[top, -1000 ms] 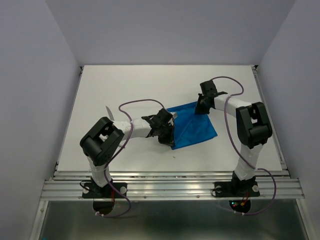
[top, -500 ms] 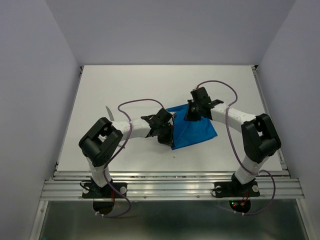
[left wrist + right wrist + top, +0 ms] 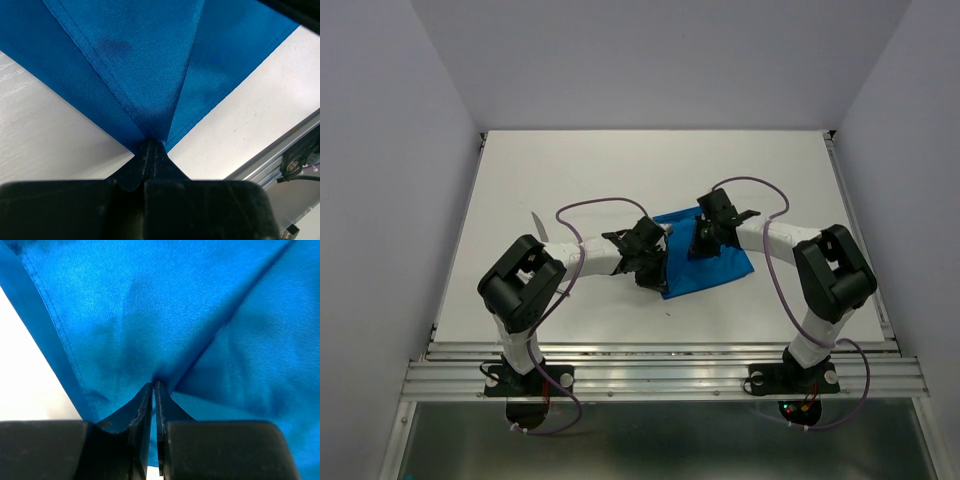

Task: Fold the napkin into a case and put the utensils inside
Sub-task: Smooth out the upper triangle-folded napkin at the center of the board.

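Note:
The bright blue napkin (image 3: 708,260) lies folded in the middle of the white table. My left gripper (image 3: 658,275) is shut on its near left corner; in the left wrist view the cloth (image 3: 150,65) fans out from the closed fingertips (image 3: 151,146). My right gripper (image 3: 698,243) is shut and empty, pressing on the napkin's upper layer, over the cloth; in the right wrist view blue cloth (image 3: 165,310) fills the frame ahead of the pinched tips (image 3: 154,386). One slim grey utensil (image 3: 539,222) pokes out behind my left arm. The teal-handled utensil is out of view.
The white table (image 3: 620,170) has a raised rim on the left and right. A metal rail (image 3: 660,372) runs along the near edge by the arm bases. Purple cables loop over both arms.
My right gripper has moved left and nearer across the napkin, sliding over the cloth. The left gripper has kept its hold in place.

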Available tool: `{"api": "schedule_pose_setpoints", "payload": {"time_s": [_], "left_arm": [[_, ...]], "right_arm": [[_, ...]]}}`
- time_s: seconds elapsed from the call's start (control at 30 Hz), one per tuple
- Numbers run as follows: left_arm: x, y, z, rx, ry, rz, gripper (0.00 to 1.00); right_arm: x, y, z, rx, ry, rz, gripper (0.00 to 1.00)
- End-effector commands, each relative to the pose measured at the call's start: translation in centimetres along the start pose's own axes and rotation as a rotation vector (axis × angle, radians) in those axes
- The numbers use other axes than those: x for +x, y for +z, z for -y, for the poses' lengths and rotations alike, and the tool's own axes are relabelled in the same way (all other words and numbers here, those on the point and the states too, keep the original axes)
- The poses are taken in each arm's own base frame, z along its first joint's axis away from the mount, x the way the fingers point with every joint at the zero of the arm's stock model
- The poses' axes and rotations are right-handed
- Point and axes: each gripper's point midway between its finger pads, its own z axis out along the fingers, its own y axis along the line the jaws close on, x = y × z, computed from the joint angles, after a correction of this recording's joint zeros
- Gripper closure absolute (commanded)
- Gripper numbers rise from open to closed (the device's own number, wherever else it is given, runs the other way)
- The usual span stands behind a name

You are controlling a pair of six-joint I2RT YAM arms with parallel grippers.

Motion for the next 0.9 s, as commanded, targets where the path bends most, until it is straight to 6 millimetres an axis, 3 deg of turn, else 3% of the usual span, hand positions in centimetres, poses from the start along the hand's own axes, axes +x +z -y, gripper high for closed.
{"api": "schedule_pose_setpoints", "payload": {"time_s": [0.0, 0.17, 0.37, 0.47, 0.57, 0.63, 0.67, 0.73, 0.77, 0.87], "left_arm": [[0.0, -0.6, 0.2, 0.004, 0.025, 0.006, 1.0], [0.0, -0.7, 0.3, 0.006, 0.026, 0.01, 1.0], [-0.4, -1.5, 0.6, 0.007, 0.031, 0.03, 1.0], [-0.6, -2.3, 0.8, 0.0, 0.031, 0.047, 1.0], [-1.6, -3.7, 1.5, 0.005, 0.041, 0.086, 0.97], [-2.1, -4.3, 2.0, 0.009, 0.048, 0.103, 0.95], [-2.2, -4.7, 2.1, 0.008, 0.05, 0.107, 0.93], [-2.9, -5.3, 2.5, 0.007, 0.056, 0.125, 0.9], [-3.2, -5.5, 2.7, 0.005, 0.057, 0.136, 0.89], [-3.5, -5.8, 2.6, -0.004, 0.057, 0.143, 0.89]], "right_arm": [[-4.6, -2.6, -1.4, 0.014, -0.011, 0.161, 0.87], [-6.1, -1.6, -0.5, 0.078, -0.015, 0.184, 0.87], [-6.0, 1.7, 1.3, 0.161, -0.023, 0.144, 0.88], [-7.3, 0.1, 0.4, 0.143, -0.028, 0.185, 0.87], [-10.6, -3.2, 0.9, 0.159, -0.013, 0.303, 0.85], [-12.0, -4.4, 2.2, 0.171, 0.009, 0.336, 0.82], [-13.2, -5.0, 4.2, 0.195, 0.048, 0.353, 0.8], [-13.4, -5.4, 6.6, 0.211, 0.085, 0.344, 0.79], [-14.0, -5.8, 8.8, 0.236, 0.129, 0.35, 0.79], [-12.8, -5.4, 12.6, 0.29, 0.179, 0.312, 0.78]]}}
